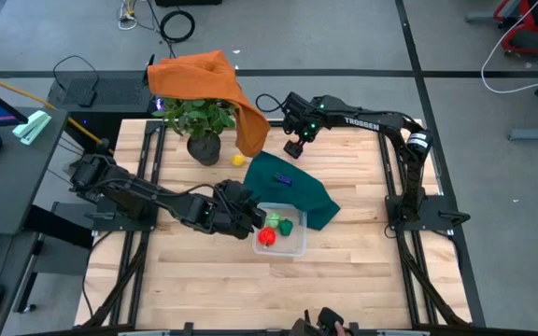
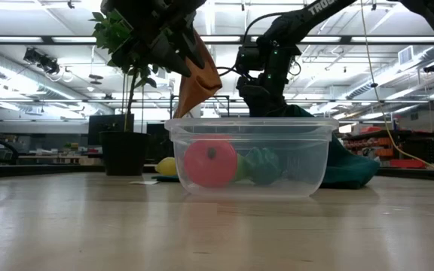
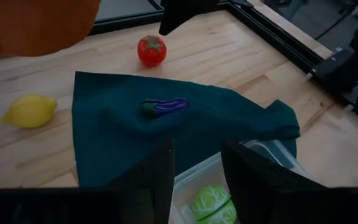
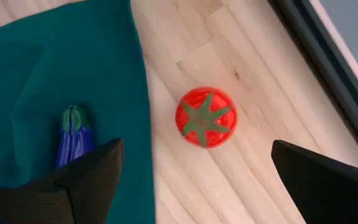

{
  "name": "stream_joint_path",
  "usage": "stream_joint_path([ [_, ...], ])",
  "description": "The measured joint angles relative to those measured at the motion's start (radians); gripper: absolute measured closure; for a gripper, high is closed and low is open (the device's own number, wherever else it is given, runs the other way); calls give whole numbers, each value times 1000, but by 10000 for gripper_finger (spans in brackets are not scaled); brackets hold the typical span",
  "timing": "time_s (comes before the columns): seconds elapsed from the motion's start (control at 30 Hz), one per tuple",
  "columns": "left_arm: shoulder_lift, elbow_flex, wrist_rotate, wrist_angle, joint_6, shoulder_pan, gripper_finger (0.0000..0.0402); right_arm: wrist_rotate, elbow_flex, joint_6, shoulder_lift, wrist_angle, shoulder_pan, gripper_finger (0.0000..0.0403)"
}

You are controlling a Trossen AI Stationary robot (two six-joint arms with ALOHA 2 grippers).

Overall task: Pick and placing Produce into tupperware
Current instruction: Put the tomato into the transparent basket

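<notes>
The clear tupperware (image 1: pixel 292 245) stands on the table and holds a red toy, a light green cabbage and a dark green pepper (image 1: pixel 284 224); the low view shows them through its wall (image 2: pixel 307 162). My left gripper (image 3: pixel 197 180) is open and hovers above the container's left, far corner. A red tomato (image 4: pixel 206 117) rests on bare wood beside a teal cloth (image 1: pixel 292 191). My right gripper (image 4: pixel 191 180) is open wide above the tomato. A dark blue eggplant (image 3: pixel 165 106) lies on the cloth. A yellow lemon (image 1: pixel 238 160) lies near the plant pot.
A potted plant (image 1: pixel 204 121) with an orange cloth (image 1: pixel 204 79) draped by it stands at the far left of the table. The teal cloth's edge reaches the container's far side. Bare wood (image 1: pixel 362 271) lies right of and nearer than the container.
</notes>
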Motion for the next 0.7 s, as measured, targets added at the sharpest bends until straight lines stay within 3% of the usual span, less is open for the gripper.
stream_joint_path([
  [0.7, 0, 0, 47, 0, 1, 31, 266, -175, 0, 44, 79, 37, -67, 32],
])
